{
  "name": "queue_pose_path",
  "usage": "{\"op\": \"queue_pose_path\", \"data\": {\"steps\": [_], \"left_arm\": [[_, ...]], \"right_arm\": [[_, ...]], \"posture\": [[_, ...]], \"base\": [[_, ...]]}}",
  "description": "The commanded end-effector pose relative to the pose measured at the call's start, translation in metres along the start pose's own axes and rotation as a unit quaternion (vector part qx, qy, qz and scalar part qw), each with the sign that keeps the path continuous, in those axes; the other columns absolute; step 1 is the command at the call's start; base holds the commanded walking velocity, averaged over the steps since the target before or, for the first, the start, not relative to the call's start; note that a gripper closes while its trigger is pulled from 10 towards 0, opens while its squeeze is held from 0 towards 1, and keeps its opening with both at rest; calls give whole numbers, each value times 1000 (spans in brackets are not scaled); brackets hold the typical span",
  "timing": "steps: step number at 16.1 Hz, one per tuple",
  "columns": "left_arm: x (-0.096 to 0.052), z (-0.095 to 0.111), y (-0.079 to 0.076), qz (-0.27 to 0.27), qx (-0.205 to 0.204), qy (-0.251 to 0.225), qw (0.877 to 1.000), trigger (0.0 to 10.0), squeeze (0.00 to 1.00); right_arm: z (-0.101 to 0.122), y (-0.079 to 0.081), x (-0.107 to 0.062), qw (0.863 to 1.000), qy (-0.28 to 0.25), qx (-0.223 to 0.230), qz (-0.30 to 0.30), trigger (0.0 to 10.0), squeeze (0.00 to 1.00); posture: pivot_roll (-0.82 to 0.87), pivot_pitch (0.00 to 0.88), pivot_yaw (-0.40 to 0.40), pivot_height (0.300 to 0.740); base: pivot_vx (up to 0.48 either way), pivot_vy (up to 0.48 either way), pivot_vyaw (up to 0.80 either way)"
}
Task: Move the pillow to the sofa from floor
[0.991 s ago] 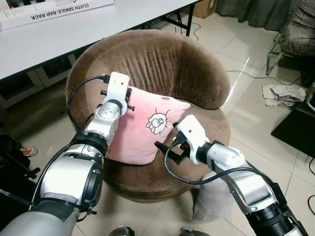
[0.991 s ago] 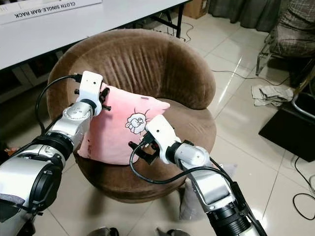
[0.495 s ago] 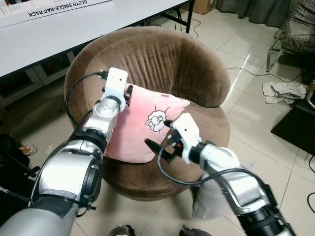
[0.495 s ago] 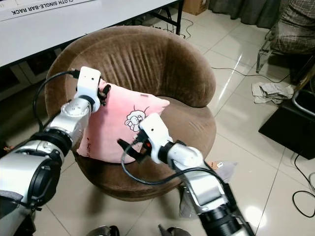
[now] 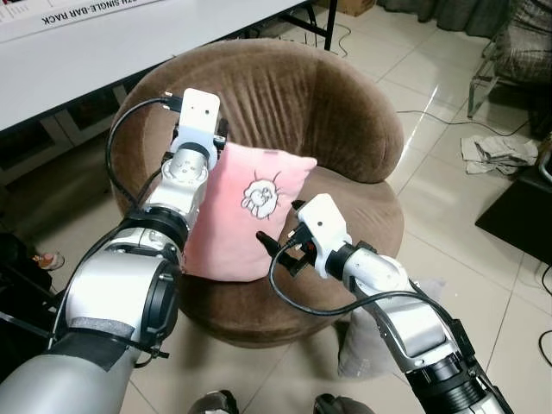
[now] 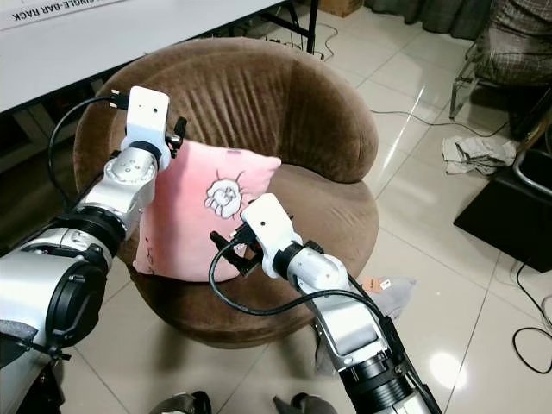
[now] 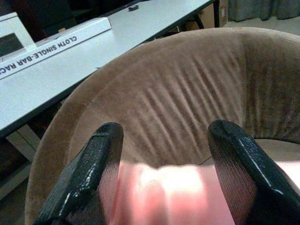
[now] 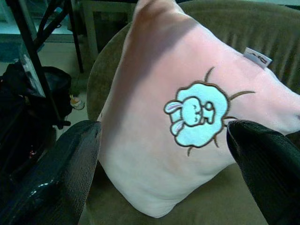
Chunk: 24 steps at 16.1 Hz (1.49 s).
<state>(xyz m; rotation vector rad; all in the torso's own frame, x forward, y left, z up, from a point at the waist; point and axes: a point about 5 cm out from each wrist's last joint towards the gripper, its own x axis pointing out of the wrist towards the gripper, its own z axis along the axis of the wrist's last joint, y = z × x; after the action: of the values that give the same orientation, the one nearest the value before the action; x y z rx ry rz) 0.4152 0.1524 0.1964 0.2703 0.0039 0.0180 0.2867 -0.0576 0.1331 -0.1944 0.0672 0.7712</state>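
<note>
A pink pillow (image 5: pixel 246 211) with a bunny drawing stands on edge on the seat of the round brown sofa (image 5: pixel 285 103), leaning toward its left side. My left gripper (image 5: pixel 221 142) is at the pillow's top left corner. In the left wrist view its fingers (image 7: pixel 101 140) are spread open, with the pillow's pink edge (image 7: pixel 173 187) low between them and the sofa back behind. My right gripper (image 5: pixel 280 226) is open in front of the pillow's lower right part. The right wrist view faces the bunny face (image 8: pixel 194 112) between its wide black fingers (image 8: pixel 75 154).
A white table (image 5: pixel 103 43) with a long box stands behind the sofa. A grey cushion (image 5: pixel 362 345) lies on the tiled floor by my right arm. A crumpled cloth (image 5: pixel 496 155), cables and a black mat (image 5: pixel 526 216) are to the right, and a dark bag (image 5: pixel 17 267) to the left.
The pillow has tipped up to stand more upright and nearer the backrest. My left gripper rose with its top corner. My right gripper moved left, closer to the pillow's front.
</note>
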Motion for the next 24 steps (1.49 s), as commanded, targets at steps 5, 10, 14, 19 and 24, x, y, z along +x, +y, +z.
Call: {"op": "queue_pose_path", "data": {"steps": [5, 10, 14, 19, 24], "left_arm": [[-2, -8, 4, 16, 7, 11, 1000, 10000, 0], [-1, -5, 7, 18, -1, 2, 1000, 10000, 0], [-25, -61, -26, -128, -54, 54, 989, 10000, 0], [-61, -109, -35, -179, -81, 59, 979, 10000, 0], [-99, -110, -27, -145, -101, 24, 984, 10000, 0]], "right_arm": [[-2, -3, 1, 1000, 0, -3, -9, 10000, 0], [-1, -6, 3, 1000, -6, -1, -16, 10000, 0], [-24, -28, -7, 993, 48, 36, -101, 10000, 0], [-48, -59, -28, 976, 74, 93, -184, 10000, 0], [-76, -53, -45, 954, 123, 138, -237, 10000, 0]], "posture": [[-191, 145, 3, 740], [-184, 136, 8, 740], [-94, 41, 14, 740], [8, 0, 27, 740], [62, 0, 24, 740]], "base": [[0, 0, 0], [0, 0, 0], [0, 0, 0], [0, 0, 0], [0, 0, 0]]}}
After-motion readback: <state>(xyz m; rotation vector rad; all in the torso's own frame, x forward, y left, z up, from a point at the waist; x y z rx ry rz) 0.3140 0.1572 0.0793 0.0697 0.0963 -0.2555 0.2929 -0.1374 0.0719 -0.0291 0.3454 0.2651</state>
